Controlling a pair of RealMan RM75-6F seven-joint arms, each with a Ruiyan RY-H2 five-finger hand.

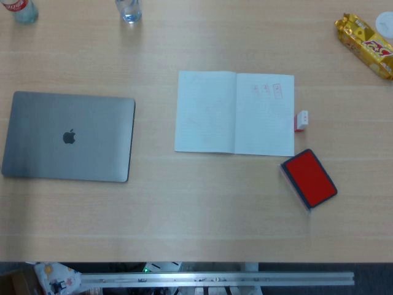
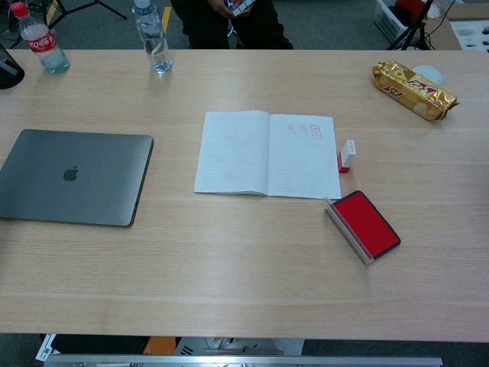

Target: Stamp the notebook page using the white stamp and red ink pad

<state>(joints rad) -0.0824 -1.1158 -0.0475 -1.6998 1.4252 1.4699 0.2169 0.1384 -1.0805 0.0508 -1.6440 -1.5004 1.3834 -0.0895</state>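
White stamp (image 1: 301,120) beside open notebook (image 1: 235,113); both hands, fingers unseen, state untellable.

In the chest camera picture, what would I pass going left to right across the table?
Red-labelled bottle → closed laptop → clear water bottle → open notebook → white stamp → red ink pad → gold snack packet. No robot hand shows.

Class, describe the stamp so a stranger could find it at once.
Find the open notebook mid-table. Just off its right edge lies the stamp, above the red ink pad. It is the only small white block, with a red end.
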